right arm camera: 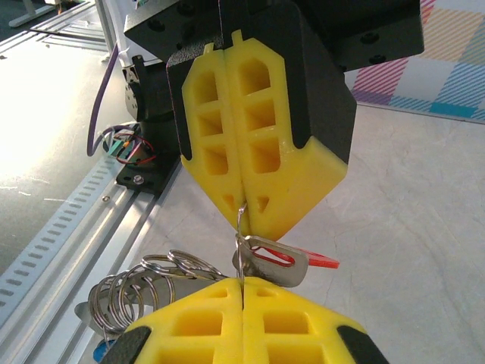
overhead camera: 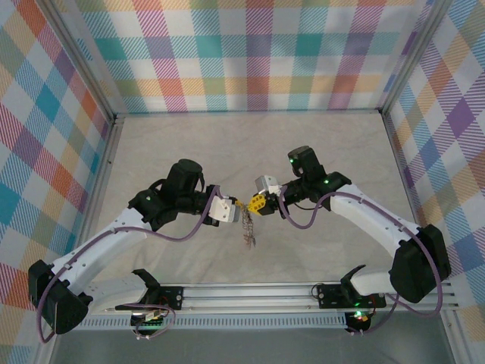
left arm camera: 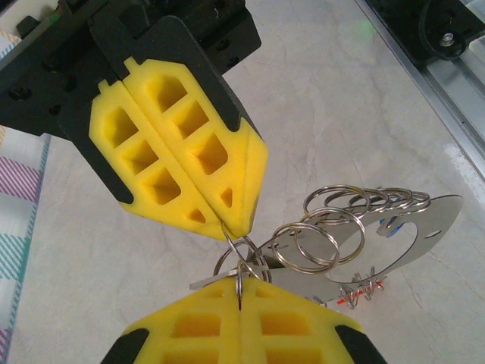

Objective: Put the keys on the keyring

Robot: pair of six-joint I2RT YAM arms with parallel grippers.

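Plaid walls (overhead camera: 250, 53) close in a pale table (overhead camera: 303, 144). From above, the left gripper (overhead camera: 237, 204) and right gripper (overhead camera: 254, 203) meet tip to tip at the keyring (overhead camera: 245, 211), and a small cluster of keys (overhead camera: 248, 233) dangles just below it, too small to tell apart. In the left wrist view, the left gripper (left arm camera: 239, 292) sits just under the keyring (left arm camera: 229, 236) and the right gripper (left arm camera: 227, 220) just above, both jaws pressed together on its thin wire. A stack of split rings (left arm camera: 356, 201) and a flat metal piece (left arm camera: 424, 227) lie to its right. In the right wrist view, the right gripper (right arm camera: 242, 284) and left gripper (right arm camera: 244, 216) pinch the keyring (right arm camera: 240, 254) from below and above. A red-headed key (right arm camera: 276, 262) hangs beside it, with the split rings (right arm camera: 151, 277) to its left.
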